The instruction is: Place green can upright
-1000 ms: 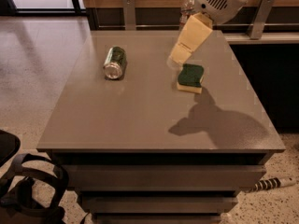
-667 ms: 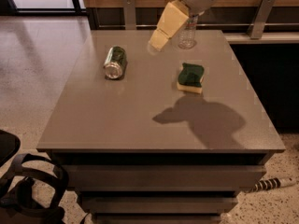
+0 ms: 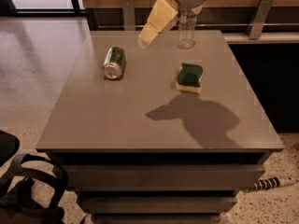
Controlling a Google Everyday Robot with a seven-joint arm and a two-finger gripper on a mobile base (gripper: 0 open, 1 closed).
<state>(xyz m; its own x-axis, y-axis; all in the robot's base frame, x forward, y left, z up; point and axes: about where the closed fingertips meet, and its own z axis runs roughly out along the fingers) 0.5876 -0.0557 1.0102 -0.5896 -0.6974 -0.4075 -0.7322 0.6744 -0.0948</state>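
Far to the left, on the speckled floor (image 3: 32, 78) below the near corner, lies a dark bag with looped straps (image 3: 28, 190). On the grey surface (image 3: 117, 125), in its far-left part, the green can (image 3: 114, 62) lies on its side. Its silver end faces the camera and its dark-green body points away toward the back edge. That end looks closed, and what is inside cannot be told. Nothing touches the can.

Just to the right of it, and above it, hangs the gripper (image 3: 145, 35), a cream-coloured block slanting down and to the left from the grey wrist at the top edge. It is in the air over the back of the surface, between the can and the bottle, and it carries nothing. Whether its jaws are wide or narrow I cannot tell.

Next comes a clear plastic bottle (image 3: 186, 29), upright near the back edge and partly hidden behind the wrist. Whether it holds any liquid is not clear. Nearer the camera, to the right of centre, a sponge (image 3: 189, 77) lies flat with its green face up and its yellow layer below, well apart from the can. The arm's shadow (image 3: 201, 118) falls on the surface in front of the sponge. At the far right, low on the floor, a striped cable (image 3: 268, 184) sticks out from under the surface.
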